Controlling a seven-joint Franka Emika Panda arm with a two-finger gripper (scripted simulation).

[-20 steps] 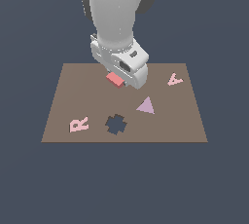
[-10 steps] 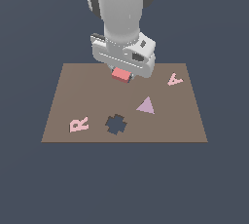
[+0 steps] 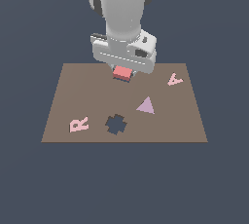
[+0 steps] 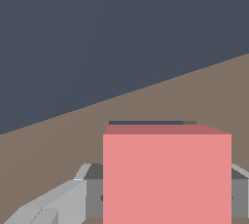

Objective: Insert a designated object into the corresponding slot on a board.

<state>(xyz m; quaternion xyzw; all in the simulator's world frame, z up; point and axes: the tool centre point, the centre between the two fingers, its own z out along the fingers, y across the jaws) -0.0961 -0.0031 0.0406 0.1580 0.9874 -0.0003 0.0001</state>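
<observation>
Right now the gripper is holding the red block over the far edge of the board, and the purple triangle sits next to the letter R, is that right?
Not quite. In the exterior view the purple triangle sits nearer the letter A; the letter R is to the left of the cross-shaped cutout. The gripper does hold the red block over the board.

No real room: simulator render, bare test scene. Flat dark blue-grey void all round, no walls, no furniture, no horizon. Only a thin brown board point(image 3: 73, 96) floating in it, w/ flat-shaded pieces: pale pink R point(image 3: 79, 124), A point(image 3: 175, 79), lilac triangle point(image 3: 145, 105), dark cross cutout point(image 3: 116, 124). Smooth grey-white arm point(image 3: 124, 13), plain untextured surfaces, no cables. Wrist view same: flat colour blocks only.
</observation>
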